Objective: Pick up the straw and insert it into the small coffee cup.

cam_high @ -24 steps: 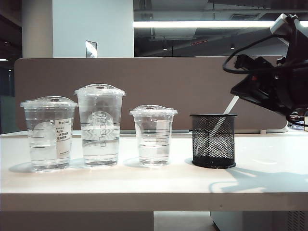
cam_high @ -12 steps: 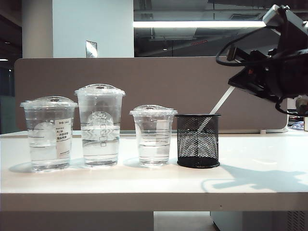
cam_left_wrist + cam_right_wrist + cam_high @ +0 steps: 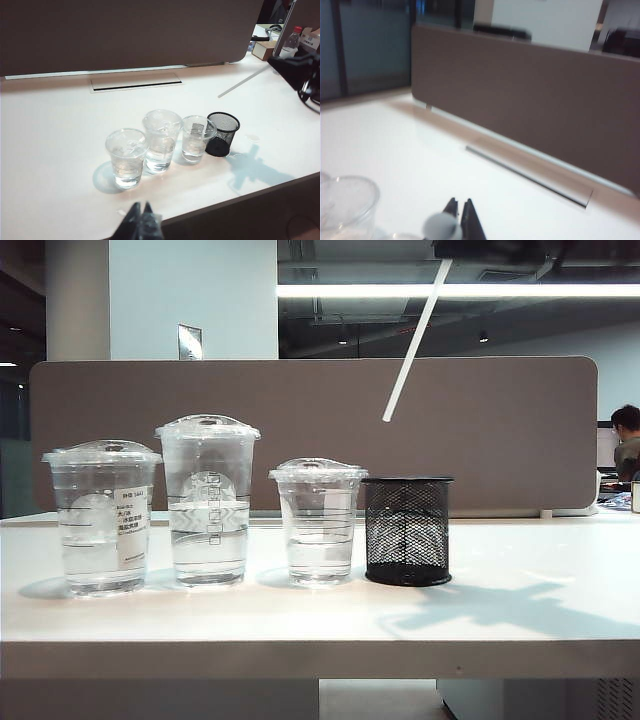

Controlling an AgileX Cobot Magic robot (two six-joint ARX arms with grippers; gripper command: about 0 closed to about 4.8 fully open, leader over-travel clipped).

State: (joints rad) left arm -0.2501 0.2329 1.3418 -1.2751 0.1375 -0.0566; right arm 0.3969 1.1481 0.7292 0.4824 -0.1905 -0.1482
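Now right gripper (image 3: 458, 214) clamps the long thin white straw (image 3: 411, 343) high above the black mesh holder (image 3: 408, 530), clearing the small lidded clear cup (image 3: 319, 522); left gripper (image 3: 141, 218) shut, empty, parked near table edge.

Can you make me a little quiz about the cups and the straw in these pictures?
1. True or false: the straw is standing in the black mesh holder.
2. Which cup stands right beside the black mesh holder? A: the small coffee cup; B: the tall cup with a round logo; C: the wide cup with a white label.
3. Fill in: the right gripper is shut on the ____, and the left gripper, hanging over the table's front edge, holds ____.

Key: 1 false, it hangs tilted in the air above it. 2 A. 3 straw; nothing.
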